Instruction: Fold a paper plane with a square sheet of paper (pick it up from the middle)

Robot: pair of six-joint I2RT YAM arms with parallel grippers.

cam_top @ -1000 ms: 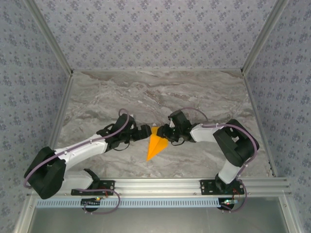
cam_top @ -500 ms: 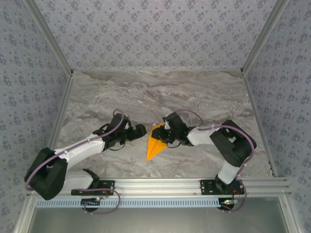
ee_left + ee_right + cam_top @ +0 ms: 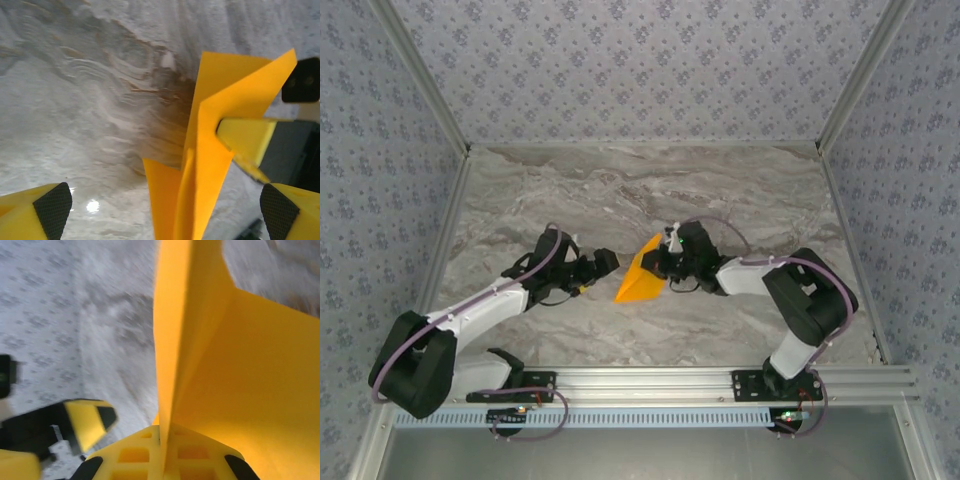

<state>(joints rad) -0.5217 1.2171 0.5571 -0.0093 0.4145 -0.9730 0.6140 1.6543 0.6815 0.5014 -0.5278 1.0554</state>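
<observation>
Grey-veined marble tabletop (image 3: 620,190), floral-patterned grey walls (image 3: 640,70), aluminium rail (image 3: 650,378) along near edge

Orange paper plane (image 3: 640,278), grey marbled table (image 3: 620,190), floral-print walls (image 3: 640,70)

From above, the fingertips of your right gripper (image 3: 663,266) covered part of the paper plane, and its creases were too small for you to count there. In your left wrist view the plane ran off the bottom edge and hid part of the right gripper's yellow finger (image 3: 245,140), while the pads (image 3: 52,210) of your left gripper (image 3: 607,262) were cut by the lower corners. In your right wrist view the plane ran off the top and right edges, and the desk (image 3: 100,315) behind it was blurred.
</observation>
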